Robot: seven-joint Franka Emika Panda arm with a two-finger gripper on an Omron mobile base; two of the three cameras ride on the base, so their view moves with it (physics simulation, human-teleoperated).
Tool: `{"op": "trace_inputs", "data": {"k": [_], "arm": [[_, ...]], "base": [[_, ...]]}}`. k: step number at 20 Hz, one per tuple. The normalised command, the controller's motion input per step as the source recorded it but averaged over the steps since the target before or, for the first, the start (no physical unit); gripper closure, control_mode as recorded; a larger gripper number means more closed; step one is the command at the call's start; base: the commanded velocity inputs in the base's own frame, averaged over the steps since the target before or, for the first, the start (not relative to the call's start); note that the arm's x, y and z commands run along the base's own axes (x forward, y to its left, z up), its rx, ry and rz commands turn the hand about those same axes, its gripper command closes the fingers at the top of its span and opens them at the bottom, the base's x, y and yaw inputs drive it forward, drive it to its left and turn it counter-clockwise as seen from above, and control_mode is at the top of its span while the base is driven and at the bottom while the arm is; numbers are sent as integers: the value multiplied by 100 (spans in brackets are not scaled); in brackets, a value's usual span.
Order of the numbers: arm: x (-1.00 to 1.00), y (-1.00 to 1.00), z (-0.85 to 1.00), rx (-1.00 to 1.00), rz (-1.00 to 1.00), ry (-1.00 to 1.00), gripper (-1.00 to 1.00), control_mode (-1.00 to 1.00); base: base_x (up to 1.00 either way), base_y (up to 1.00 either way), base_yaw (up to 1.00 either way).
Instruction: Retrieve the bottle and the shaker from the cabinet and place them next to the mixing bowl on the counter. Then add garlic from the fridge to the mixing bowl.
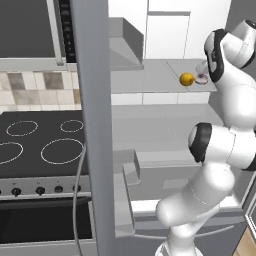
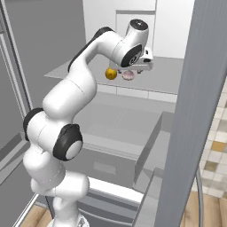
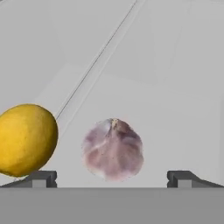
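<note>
Now our gripper (image 3: 111,178), jaws wide and empty, faces the garlic (image 3: 113,148): probably light, papery; we'd pinch its belly.

**Where my three cameras look**

My left base camera sits behind the arm and looks forward and down into the open fridge (image 1: 165,100). My right base camera does the same from the other side. Both share the shelf with the garlic (image 2: 128,76). My hand camera is very close, facing the garlic (image 3: 113,148) head-on.
</note>
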Motion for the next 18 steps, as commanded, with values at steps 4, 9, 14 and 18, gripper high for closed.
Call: {"op": "trace_inputs", "data": {"k": [4, 9, 14, 18], "arm": [[59, 0, -29, 0, 0, 0, -100, -100], [6, 0, 4, 0, 0, 0, -100, -100], [-23, 0, 2, 0, 3, 0, -100, -100], [-4, 3, -14, 0, 4, 0, -100, -100]], "base": [[0, 0, 0], [0, 0, 0], [0, 0, 0], [0, 0, 0]]}}
